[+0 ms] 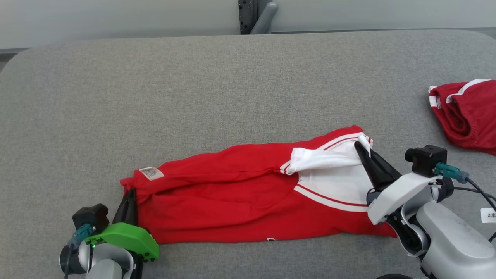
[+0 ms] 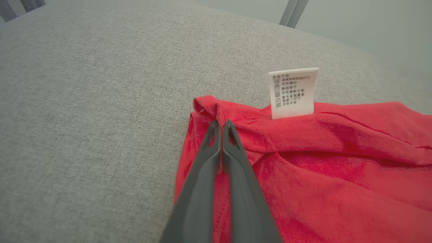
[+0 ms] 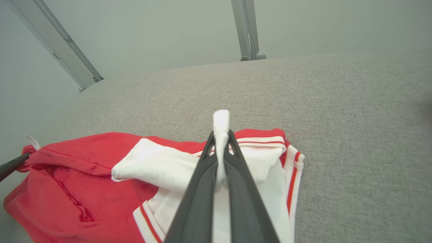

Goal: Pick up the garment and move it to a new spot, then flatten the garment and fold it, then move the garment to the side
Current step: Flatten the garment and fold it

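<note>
The garment (image 1: 232, 201) spans left fingers (image 1: 128, 209) to right fingers (image 1: 372, 166), pinched by both

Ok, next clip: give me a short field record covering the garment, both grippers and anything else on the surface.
surface: grey fabric-covered table
garment: red with a white striped end, lying lengthwise, creased
left gripper: shut on the garment's red corner, beside the care label
right gripper: shut on a white fold at the opposite end
other item: second red garment, bunched at the right edge, apart
stage: partly folded, into a long strip
</note>
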